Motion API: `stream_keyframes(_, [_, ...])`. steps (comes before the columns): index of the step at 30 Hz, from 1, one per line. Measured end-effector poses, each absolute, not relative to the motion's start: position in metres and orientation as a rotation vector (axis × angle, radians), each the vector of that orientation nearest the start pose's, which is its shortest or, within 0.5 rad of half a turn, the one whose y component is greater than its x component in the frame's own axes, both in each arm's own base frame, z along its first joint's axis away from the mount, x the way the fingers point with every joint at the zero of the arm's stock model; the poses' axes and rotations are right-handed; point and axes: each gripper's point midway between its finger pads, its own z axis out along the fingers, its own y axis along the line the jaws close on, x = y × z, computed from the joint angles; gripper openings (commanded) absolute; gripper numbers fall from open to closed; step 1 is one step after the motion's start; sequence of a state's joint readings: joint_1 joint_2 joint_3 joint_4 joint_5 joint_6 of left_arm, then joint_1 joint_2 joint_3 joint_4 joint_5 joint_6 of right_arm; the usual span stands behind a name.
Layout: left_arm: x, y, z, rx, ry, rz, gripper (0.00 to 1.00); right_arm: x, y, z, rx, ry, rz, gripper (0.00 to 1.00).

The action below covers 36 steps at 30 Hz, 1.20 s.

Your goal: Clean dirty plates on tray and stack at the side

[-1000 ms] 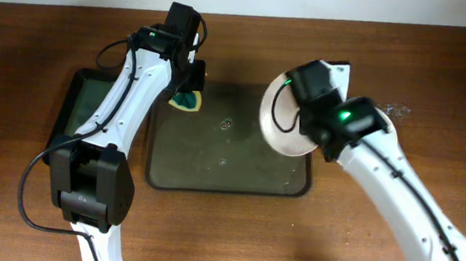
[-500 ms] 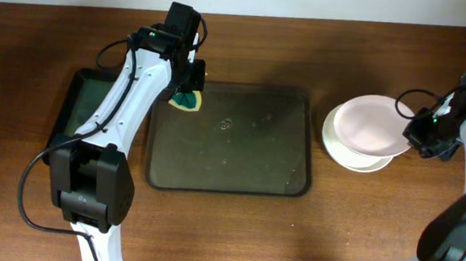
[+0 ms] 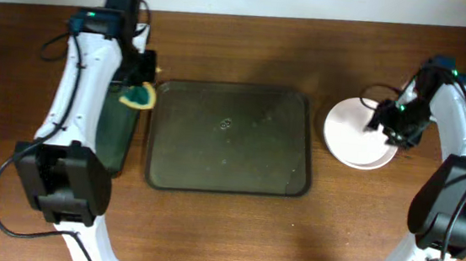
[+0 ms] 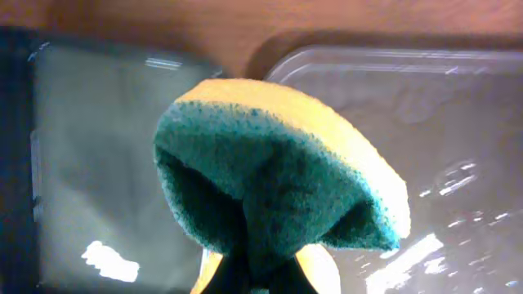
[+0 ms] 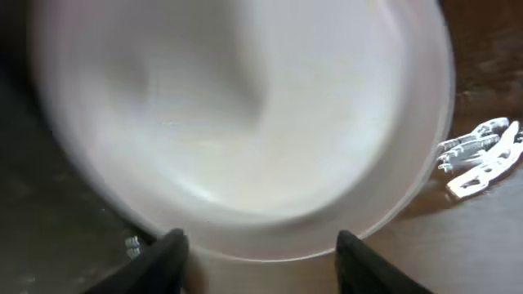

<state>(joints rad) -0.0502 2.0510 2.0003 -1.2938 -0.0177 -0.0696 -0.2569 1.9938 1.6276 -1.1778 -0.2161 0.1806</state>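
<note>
The plates (image 3: 349, 134) lie stacked on the table to the right of the tray (image 3: 225, 176), which is dark brown and holds nothing. My right gripper (image 3: 391, 124) hangs over the stack's right edge. In the right wrist view its fingers (image 5: 167, 255) stand wide apart on either side of the top plate's (image 5: 245, 122) near rim, so it is open. My left gripper (image 3: 141, 87) is shut on a green and yellow sponge (image 3: 137, 97) (image 4: 278, 180). It holds the sponge above the gap between the tray and a smaller black tray (image 3: 112, 141).
The black tray (image 4: 90, 163) lies left of the brown tray (image 4: 458, 114), partly under my left arm. A bright reflection of light (image 5: 480, 157) lies on the wood beside the plate stack. The table's far edge meets a pale wall.
My right arm carried a plate from the tray to the stack on the right and opened its jaws. My left arm swung left with the sponge, from the tray's corner towards the black tray.
</note>
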Motion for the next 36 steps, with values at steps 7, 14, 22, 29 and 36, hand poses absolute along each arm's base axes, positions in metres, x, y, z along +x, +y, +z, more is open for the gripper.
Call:
stream_keyframes(7, [0.448,0.071,0.136,-0.016,2.898,0.118,0.0,0.402,0.01,0.126,0.346,2.986,0.347,0.77])
stream_keyframes(14, [0.437,0.108,0.054,-0.089,2.9,0.162,0.27,0.397,0.053,0.126,0.183,3.017,0.35,0.77])
stream_keyframes(22, [0.428,0.105,0.033,-0.063,2.917,0.16,1.0,0.388,0.056,0.127,0.166,3.05,0.328,0.81])
stream_keyframes(29, [0.428,0.105,0.033,-0.063,2.917,0.159,0.99,0.358,0.087,0.207,-0.061,2.869,0.224,0.98])
stream_keyframes(36, [0.428,0.105,0.033,-0.063,2.917,0.159,0.99,0.293,0.082,0.314,-0.113,2.568,0.265,0.98])
